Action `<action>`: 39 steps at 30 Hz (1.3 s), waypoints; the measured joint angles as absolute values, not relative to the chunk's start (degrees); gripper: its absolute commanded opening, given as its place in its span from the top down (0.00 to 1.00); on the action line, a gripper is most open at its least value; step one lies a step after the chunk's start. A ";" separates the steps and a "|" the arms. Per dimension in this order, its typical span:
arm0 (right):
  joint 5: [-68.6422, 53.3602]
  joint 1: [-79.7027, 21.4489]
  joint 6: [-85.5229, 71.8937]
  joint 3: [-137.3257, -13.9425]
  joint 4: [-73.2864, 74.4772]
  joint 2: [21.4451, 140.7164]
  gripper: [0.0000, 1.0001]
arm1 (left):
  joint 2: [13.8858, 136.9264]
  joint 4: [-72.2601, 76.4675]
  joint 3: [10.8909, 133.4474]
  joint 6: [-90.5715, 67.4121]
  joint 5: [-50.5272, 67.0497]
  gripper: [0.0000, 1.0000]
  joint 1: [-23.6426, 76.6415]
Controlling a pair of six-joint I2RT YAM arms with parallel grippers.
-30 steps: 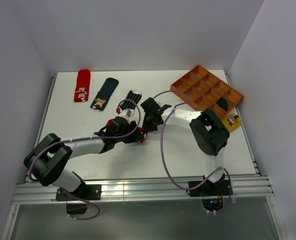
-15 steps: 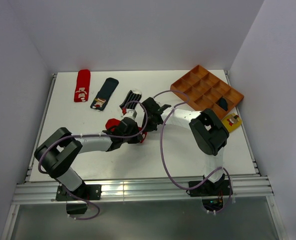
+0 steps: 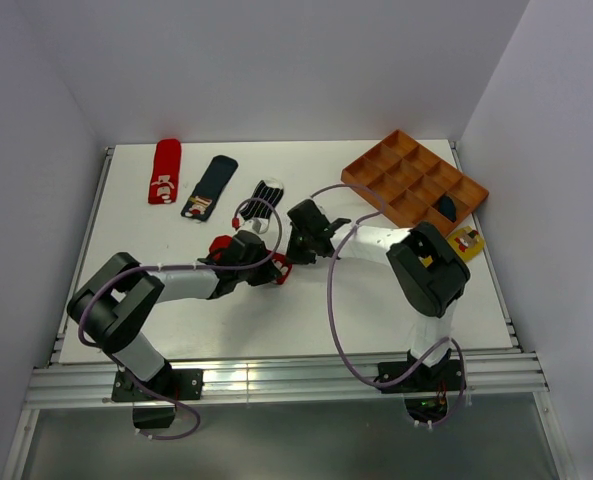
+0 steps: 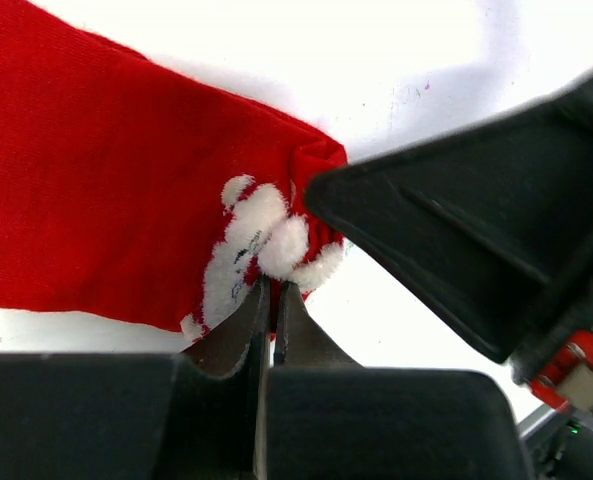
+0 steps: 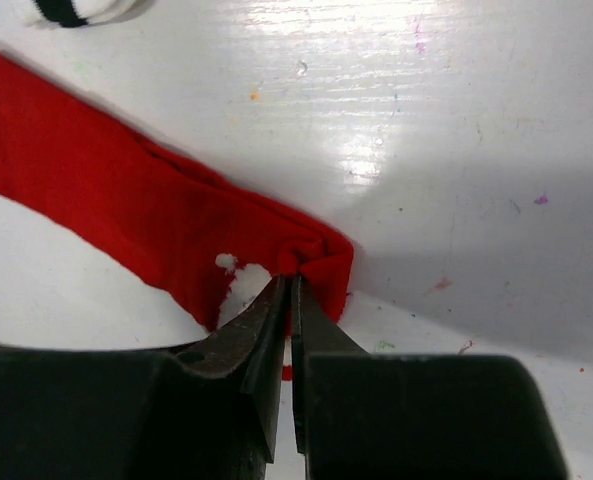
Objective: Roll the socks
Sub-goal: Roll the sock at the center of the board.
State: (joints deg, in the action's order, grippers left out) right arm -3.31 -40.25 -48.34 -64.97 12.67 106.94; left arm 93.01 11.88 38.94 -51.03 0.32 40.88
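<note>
1. Top external: fixed high above and behind the arm bases, looking down across the whole table (image 3: 276,320), far off.
2. Left wrist: very close, looking past the left fingers (image 4: 231,335) at the red sock (image 4: 106,200).
3. Right wrist: equally close, past the right fingers (image 5: 246,340); all 3 views share that red sock.

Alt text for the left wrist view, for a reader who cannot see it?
The left end effector, black fingers closed together, pinches the near edge of a red fabric sock with white marks lying on a white table. The right arm's black finger meets the sock's bunched corner from the right.
</note>
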 measured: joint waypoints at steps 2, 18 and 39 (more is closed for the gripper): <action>-3.86 -40.25 -48.34 -63.00 10.57 105.49 0.86 | 93.08 12.58 38.50 -51.79 1.23 1.00 40.42; -8.78 -38.83 -48.53 -55.53 0.14 100.75 0.86 | 93.82 15.88 36.93 -53.89 6.24 1.00 37.69; -14.59 -35.33 -49.89 -53.63 -8.95 106.39 0.94 | 94.35 16.71 36.93 -53.91 7.77 1.00 36.93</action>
State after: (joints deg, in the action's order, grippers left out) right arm -14.59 -35.33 -49.89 -53.63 -8.95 106.39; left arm 94.35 16.71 36.93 -53.91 7.77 36.93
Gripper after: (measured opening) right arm 0.077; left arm 0.034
